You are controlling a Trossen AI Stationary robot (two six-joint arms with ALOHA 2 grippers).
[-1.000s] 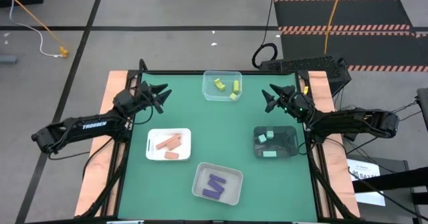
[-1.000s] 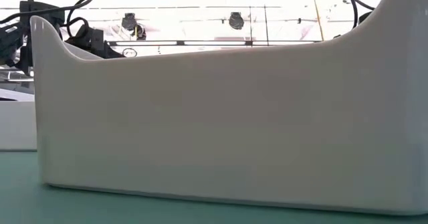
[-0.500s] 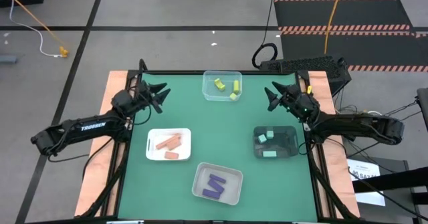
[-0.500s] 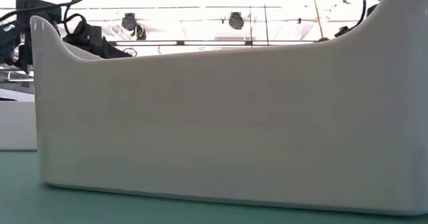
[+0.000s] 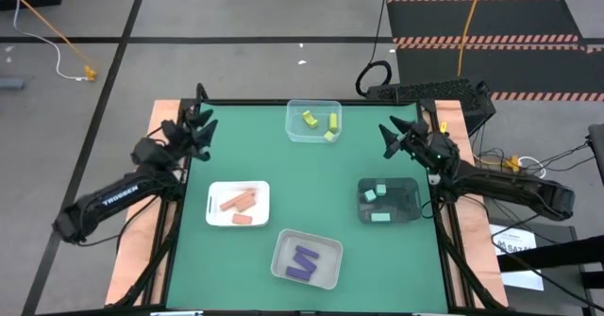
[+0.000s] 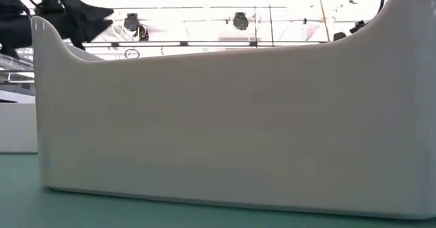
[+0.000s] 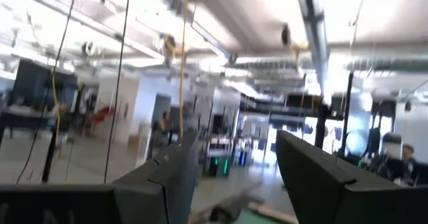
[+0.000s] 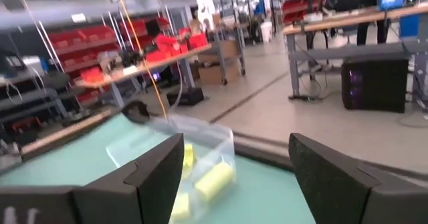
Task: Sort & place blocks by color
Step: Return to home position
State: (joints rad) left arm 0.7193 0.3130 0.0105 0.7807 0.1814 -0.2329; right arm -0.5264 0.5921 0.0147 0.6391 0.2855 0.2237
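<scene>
All the blocks lie inside trays. Yellow blocks (image 5: 319, 124) sit in a clear tray (image 5: 293, 118) at the far edge, and the right wrist view shows them too (image 8: 212, 177). Salmon-orange bars (image 5: 239, 203) lie on a white tray (image 5: 217, 191). Mint-teal blocks (image 5: 376, 201) are in a dark tray (image 5: 408, 191), and purple bars (image 5: 304, 259) in a pale tray (image 5: 283, 245) at the near edge. My left gripper (image 5: 203, 130) hangs open over the far left corner. My right gripper (image 5: 387, 139) is open near the far right edge. Both are away from any block.
In the low view a pale tray wall (image 6: 225, 119) fills nearly the whole picture, with my left arm (image 6: 68, 10) above its left end. The green mat (image 5: 311, 179) is bare between the trays. A wooden rim (image 5: 156, 118) borders the table.
My left gripper has drawn back toward the table's far left corner and risen, staying open. My right gripper has drifted slightly toward the right edge, also open. No block or tray has moved.
</scene>
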